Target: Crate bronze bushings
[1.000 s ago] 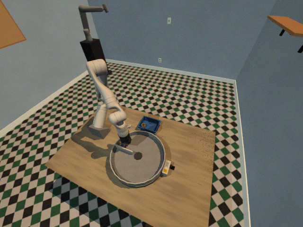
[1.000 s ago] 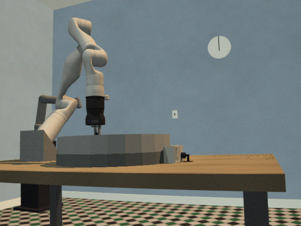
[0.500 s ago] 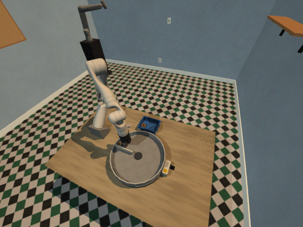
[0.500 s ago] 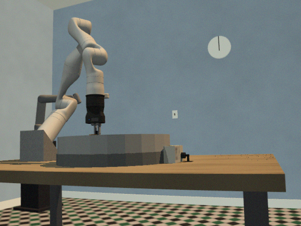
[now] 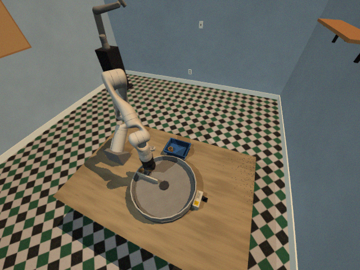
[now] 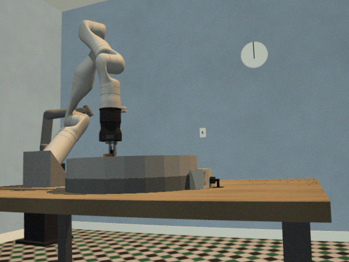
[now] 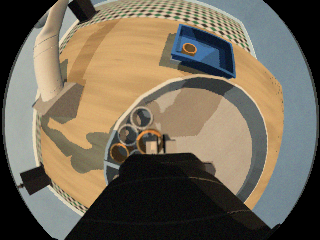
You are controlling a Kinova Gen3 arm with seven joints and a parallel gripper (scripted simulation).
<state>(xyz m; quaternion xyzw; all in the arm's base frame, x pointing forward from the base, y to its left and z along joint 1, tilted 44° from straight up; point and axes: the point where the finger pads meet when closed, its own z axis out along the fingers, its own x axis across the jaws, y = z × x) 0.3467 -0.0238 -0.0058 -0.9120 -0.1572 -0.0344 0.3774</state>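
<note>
One bronze bushing (image 5: 141,170) (image 6: 107,155) (image 7: 139,136) is being held, showing above the wall of the round grey turning table (image 5: 174,200) (image 6: 126,169) (image 7: 215,125); another bronze bushing (image 7: 111,152) is standing inside beside two pale steel bushings (image 7: 131,117), open ends up; a third bronze bushing (image 5: 168,149) (image 7: 183,48) is sitting in the blue crate (image 5: 178,151) (image 7: 212,59)
</note>
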